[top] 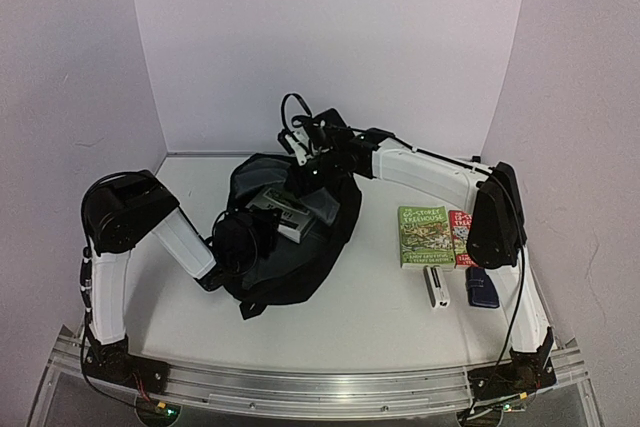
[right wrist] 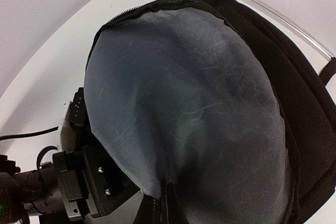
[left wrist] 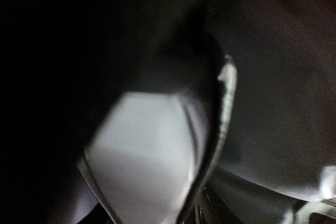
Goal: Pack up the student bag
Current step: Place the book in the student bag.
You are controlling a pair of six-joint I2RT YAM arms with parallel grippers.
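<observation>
The bag (top: 300,272) lies open in the middle of the table (top: 370,342), between the two arms. It is a large black backpack of soft cloth, and its grey lining (right wrist: 184,103) shows wide in the right wrist view. Inside the opening lies a pale flat thing (top: 285,209), perhaps a book.

I judge that the bag is light but floppy: its walls will sink and close the mouth when nobody holds them. The stitched rim along the zip is the firmest place to pinch. The lining itself is thin and can slip or pull out.

The right gripper (right wrist: 167,205) is closed, and the lining gathers toward its fingers, so it seems to pinch the cloth and hold the flap up. The left gripper (top: 255,235) reaches into the mouth from the left side. Its own camera gives only dark cloth and a blurred pale face, so I cannot tell if its fingers are apart or together.

To the right, well apart from the bag, lie a green book (top: 425,235) touching a red book (top: 461,237); nearer are a small white thing (top: 436,290) and a dark blue case (top: 482,287)
</observation>
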